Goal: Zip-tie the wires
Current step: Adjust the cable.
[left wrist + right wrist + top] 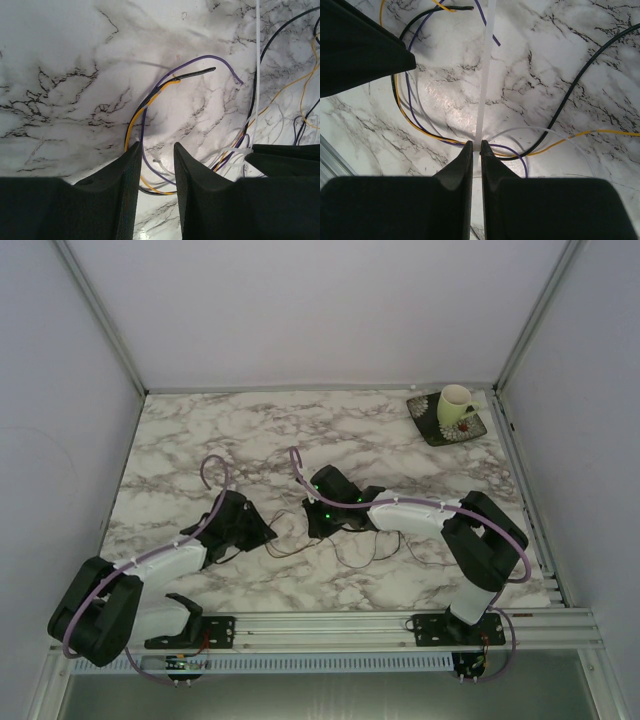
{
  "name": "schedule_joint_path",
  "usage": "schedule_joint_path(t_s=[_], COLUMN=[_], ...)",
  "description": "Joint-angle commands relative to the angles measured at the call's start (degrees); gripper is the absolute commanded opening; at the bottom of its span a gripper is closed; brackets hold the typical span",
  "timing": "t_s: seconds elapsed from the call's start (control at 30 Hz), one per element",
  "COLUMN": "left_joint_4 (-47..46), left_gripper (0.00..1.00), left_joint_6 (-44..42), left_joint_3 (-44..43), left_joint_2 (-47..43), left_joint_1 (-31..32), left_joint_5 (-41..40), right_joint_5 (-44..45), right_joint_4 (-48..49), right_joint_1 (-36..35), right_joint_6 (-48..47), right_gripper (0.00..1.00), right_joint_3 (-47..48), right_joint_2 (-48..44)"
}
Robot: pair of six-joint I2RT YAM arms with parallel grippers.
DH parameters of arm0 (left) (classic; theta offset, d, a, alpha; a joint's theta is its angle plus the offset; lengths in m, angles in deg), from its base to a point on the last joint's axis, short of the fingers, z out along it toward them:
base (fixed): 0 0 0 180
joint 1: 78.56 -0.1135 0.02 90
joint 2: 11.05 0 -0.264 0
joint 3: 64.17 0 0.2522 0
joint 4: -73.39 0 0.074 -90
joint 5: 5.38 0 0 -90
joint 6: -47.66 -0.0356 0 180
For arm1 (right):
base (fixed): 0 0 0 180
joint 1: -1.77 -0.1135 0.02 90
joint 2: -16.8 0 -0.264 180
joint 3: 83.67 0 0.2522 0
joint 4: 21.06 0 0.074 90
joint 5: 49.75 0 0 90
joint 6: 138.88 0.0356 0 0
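Note:
The wires (352,546) are thin strands looping on the marble between the two grippers. In the left wrist view they show as purple, orange and black strands (150,100). In the right wrist view they curve past the fingers (415,122). My left gripper (156,147) is open, low over the table, with a few strands lying in the gap between its fingers; from above it sits left of centre (262,533). My right gripper (476,145) is shut on a white zip tie strap (487,65); it faces the left gripper in the top view (318,524). The strap (257,75) also rises at the right of the left wrist view.
A cream cup (455,404) stands on a dark square saucer (432,426) at the far right corner. An aluminium rail (330,625) runs along the near edge. White walls enclose the marble table (200,430) on three sides.

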Motion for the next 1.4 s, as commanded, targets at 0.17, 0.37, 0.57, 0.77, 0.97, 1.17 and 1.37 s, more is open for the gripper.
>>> schedule_joint_path(t_s=[0.17,0.37,0.57,0.77,0.97,1.17,1.37], left_joint_4=[-2.53,-2.74,1.58,5.06,8.02,10.05,12.11], left_gripper=[0.29,0.15,0.00,0.00,0.00,0.00,0.00], left_joint_6=[-0.80,-0.80,-2.11,-3.06,-4.24,-4.55,-4.81], left_joint_3=[-2.70,-3.08,-5.13,-7.09,-9.61,-10.41,-10.32], left_joint_2=[2.14,2.82,0.87,-1.31,-2.54,-5.10,-7.92], left_joint_1=[0.79,1.27,1.28,1.23,0.78,-0.93,-2.44], left_joint_5=[-1.10,-0.62,-0.57,-0.82,-1.28,-1.14,-0.59], right_joint_5=[0.77,0.87,0.87,0.96,1.43,1.65,1.88], right_joint_4=[-0.53,-0.75,-0.84,-1.02,-1.48,-1.84,-1.90], right_joint_1=[-0.08,-0.07,-0.09,-0.04,-0.02,-0.07,-0.02], right_joint_6=[-0.67,-0.76,-0.67,-0.85,-0.85,-0.85,-0.76], right_gripper=[0.00,0.00,0.00,0.00,0.00,0.00,0.00], right_joint_3=[1.97,1.99,1.92,1.78,1.46,1.24,1.37], right_joint_2=[0.40,0.36,0.45,0.53,0.37,0.28,0.43])
